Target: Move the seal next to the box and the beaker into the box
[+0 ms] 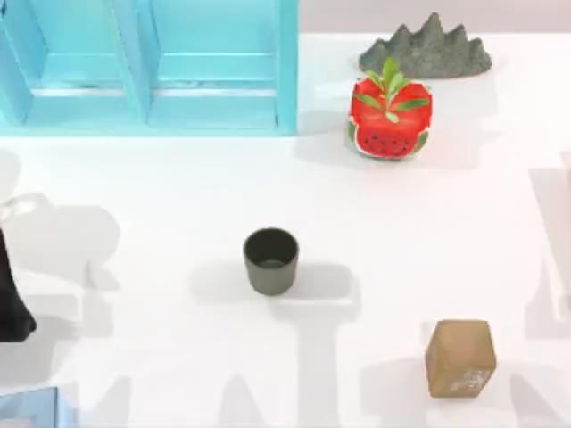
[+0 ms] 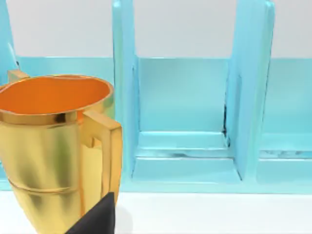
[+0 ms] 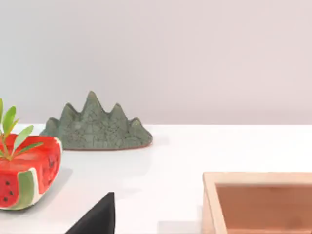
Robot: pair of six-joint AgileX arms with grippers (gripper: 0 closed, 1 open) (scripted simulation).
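The beaker (image 1: 270,260), a dark olive-grey cup, stands upright near the middle of the table. The seal (image 1: 460,358), a tan wooden block with whitish marks low on one face, sits at the front right. A light wooden box (image 3: 258,200) with an open top appears in the right wrist view, in front of the right arm. My left gripper (image 1: 13,299) is a dark shape at the table's far left edge, well away from the beaker. A dark corner of my right gripper (image 3: 95,218) shows in the right wrist view, touching nothing.
A tall light-blue shelf unit (image 1: 152,62) fills the back left. A grey mountain-shaped stone (image 1: 428,49) and a red watermelon-patterned pot (image 1: 390,118) stand at the back right. A gold mug (image 2: 53,146) with an orange inside stands close before the left wrist camera.
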